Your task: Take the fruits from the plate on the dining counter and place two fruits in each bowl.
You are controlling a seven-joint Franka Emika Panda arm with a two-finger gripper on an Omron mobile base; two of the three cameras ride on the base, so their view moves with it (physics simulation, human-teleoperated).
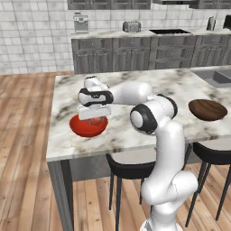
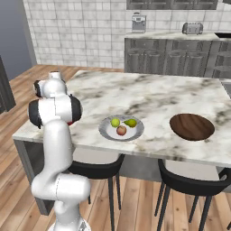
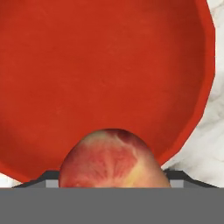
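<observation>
The tool [image 1: 94, 118] hangs just above the red bowl [image 1: 88, 127] on the tabletop [image 2: 149, 97], clamped on a reddish fruit [image 3: 113, 159]; the bowl's inside looks bare beneath it — so this seems the first delivery, not yet let go. Three fruits remain on the plate [image 2: 135, 133] — a pear, a round green fruit and a reddish one [image 2: 121, 130]; the brown bowl [image 2: 192, 127] holds nothing.

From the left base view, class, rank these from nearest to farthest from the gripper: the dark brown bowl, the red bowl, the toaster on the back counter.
1. The red bowl, directly beneath the gripper, which holds a reddish fruit over it.
2. The dark brown bowl, far along the dining counter to the right.
3. The toaster, across the room on the wall counter.
</observation>
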